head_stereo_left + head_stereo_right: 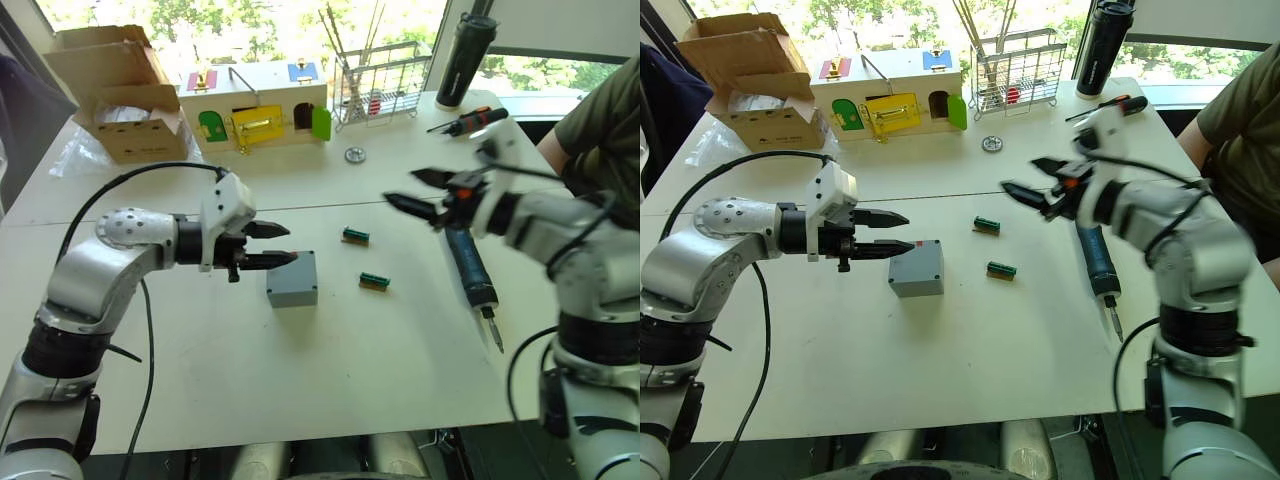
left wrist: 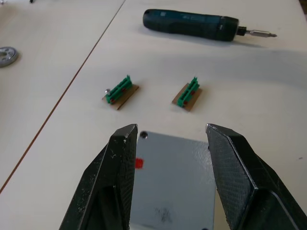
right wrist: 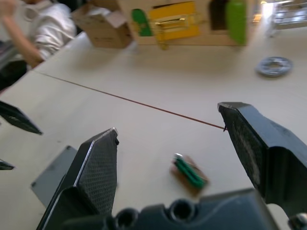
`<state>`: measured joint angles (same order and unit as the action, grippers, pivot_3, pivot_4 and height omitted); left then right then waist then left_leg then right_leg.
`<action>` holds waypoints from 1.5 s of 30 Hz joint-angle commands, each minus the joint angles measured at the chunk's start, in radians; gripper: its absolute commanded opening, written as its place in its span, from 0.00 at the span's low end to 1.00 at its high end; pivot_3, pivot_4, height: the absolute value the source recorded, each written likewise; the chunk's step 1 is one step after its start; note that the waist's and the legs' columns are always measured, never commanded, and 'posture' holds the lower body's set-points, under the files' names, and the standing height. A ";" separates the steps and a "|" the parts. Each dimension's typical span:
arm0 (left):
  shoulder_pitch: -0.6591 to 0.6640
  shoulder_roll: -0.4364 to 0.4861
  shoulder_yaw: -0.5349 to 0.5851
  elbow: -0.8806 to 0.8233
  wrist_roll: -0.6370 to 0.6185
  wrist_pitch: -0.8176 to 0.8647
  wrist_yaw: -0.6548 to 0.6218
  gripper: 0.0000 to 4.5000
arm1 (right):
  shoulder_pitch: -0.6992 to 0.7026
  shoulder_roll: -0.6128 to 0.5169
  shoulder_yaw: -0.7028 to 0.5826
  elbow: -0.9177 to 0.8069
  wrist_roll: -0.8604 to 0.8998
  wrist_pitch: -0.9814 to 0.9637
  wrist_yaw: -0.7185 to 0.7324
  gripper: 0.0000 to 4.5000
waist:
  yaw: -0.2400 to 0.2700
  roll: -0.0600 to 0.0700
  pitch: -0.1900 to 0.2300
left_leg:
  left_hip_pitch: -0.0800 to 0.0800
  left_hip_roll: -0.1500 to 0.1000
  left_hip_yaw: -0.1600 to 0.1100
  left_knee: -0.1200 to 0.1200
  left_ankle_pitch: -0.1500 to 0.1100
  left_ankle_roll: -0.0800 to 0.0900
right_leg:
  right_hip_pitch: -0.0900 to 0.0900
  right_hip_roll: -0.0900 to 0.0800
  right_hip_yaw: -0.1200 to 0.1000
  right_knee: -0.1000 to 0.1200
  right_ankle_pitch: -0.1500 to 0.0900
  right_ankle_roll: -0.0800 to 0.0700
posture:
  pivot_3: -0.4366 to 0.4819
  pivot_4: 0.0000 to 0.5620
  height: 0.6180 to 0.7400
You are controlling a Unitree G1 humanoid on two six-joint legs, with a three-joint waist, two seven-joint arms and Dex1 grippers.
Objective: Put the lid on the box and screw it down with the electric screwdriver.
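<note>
The box [image 1: 292, 279] sits mid-table, lid [image 2: 170, 182] on it bearing a red mark, no writing legible; left gripper [image 1: 272, 245] gapes empty just beside it; right gripper [image 1: 420, 192] spread, above the lying electric screwdriver [image 1: 470, 265]

Right tool [image 3: 168, 143] spread wide, green connector [image 3: 189, 172], box [image 3: 55, 175]
</note>
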<state>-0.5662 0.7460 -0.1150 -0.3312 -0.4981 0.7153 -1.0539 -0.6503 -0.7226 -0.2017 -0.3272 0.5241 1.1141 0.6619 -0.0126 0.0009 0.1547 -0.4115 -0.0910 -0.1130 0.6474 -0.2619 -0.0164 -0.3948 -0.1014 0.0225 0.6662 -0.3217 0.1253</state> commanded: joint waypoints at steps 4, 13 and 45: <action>-0.020 -0.027 -0.099 -0.070 0.017 -0.082 -0.074 0.51 | -0.045 -0.444 0.161 0.139 0.057 0.366 0.154 1.00 | -0.002 0.000 0.000 | 0.000 0.001 0.002 0.000 -0.001 0.001 | 0.000 0.000 0.001 0.000 0.000 0.000 | 0.48 0.27 1.00; 0.013 -0.052 -0.168 -0.098 0.080 -0.145 -0.067 0.51 | -0.233 -0.486 0.552 0.499 -0.003 0.406 0.331 1.00 | -0.008 0.001 0.000 | 0.000 0.001 0.005 0.001 -0.005 0.008 | 0.000 0.000 0.003 -0.001 0.000 0.000 | 0.48 0.27 1.00; 0.129 -0.053 -0.143 -0.232 0.063 -0.057 0.092 0.51 | -0.375 -0.193 1.143 0.819 -0.450 0.150 0.684 0.39 | 0.000 -0.025 -0.014 | 0.003 0.002 -0.001 0.002 -0.002 0.002 | 0.004 0.001 0.000 -0.003 0.000 0.000 | 0.48 0.27 1.00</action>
<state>-0.4265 0.6943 -0.2771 -0.5518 -0.4262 0.6705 -0.9611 -1.0837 -0.9507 0.8956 0.5099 0.0646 1.2767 1.3184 -0.0129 -0.0244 0.1403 -0.4088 -0.0892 -0.1140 0.6493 -0.2639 -0.0144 -0.3901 -0.1008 0.0221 0.6632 -0.3217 0.1252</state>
